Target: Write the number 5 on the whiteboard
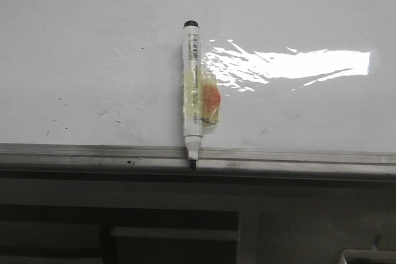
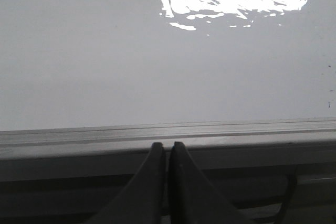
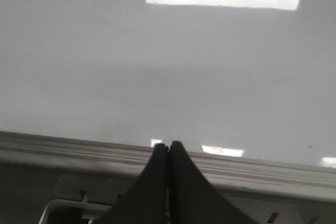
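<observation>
The whiteboard [image 1: 93,47] fills the scene with no 5 drawn on it, a marker [image 1: 192,91] lying at its near rail [image 1: 297,156], and both the left gripper [image 2: 167,153] and right gripper [image 3: 168,153] have their fingers pressed closed, holding nothing.

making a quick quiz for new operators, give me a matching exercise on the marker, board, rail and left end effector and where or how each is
Things:
1. marker
2. board
3. rail
4. left end effector

States:
A. shut, holding nothing
B. grey metal edge along the board
C. lying on the board, uncapped tip over the rail
D. glossy white, no number on it yet

Pairs: 1-C, 2-D, 3-B, 4-A
</observation>
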`<control>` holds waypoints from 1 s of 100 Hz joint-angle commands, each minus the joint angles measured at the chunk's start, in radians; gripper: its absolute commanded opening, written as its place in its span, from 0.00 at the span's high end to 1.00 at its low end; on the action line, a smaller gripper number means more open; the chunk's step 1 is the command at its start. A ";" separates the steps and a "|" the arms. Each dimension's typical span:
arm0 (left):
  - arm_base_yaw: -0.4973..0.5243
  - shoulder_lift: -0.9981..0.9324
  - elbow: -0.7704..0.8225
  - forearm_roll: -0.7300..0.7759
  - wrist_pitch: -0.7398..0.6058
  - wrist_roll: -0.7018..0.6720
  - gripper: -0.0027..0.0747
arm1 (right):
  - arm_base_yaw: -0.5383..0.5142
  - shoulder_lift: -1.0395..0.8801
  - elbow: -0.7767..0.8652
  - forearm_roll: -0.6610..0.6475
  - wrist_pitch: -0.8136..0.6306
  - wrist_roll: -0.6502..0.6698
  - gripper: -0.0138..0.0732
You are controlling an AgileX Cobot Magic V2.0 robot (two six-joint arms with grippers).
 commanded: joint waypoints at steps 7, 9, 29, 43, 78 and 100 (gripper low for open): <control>0.003 -0.027 0.026 -0.008 -0.081 -0.012 0.99 | -0.008 -0.013 0.022 -0.011 -0.010 -0.003 0.91; 0.003 -0.027 0.026 -0.008 -0.081 -0.012 0.99 | -0.008 -0.013 0.022 -0.011 -0.010 -0.003 0.91; 0.003 -0.027 0.026 -0.008 -0.081 -0.012 0.99 | -0.008 -0.013 0.022 -0.011 -0.010 -0.003 0.91; 0.003 -0.027 0.026 -0.008 -0.081 -0.012 0.99 | -0.008 -0.013 0.022 -0.011 -0.010 -0.003 0.91; 0.003 -0.027 0.024 0.032 -0.081 -0.010 0.99 | -0.008 -0.013 0.022 -0.011 -0.010 -0.003 0.91; 0.003 -0.027 0.024 -0.160 -0.139 -0.010 0.99 | -0.008 -0.013 0.022 0.038 -0.219 -0.003 0.91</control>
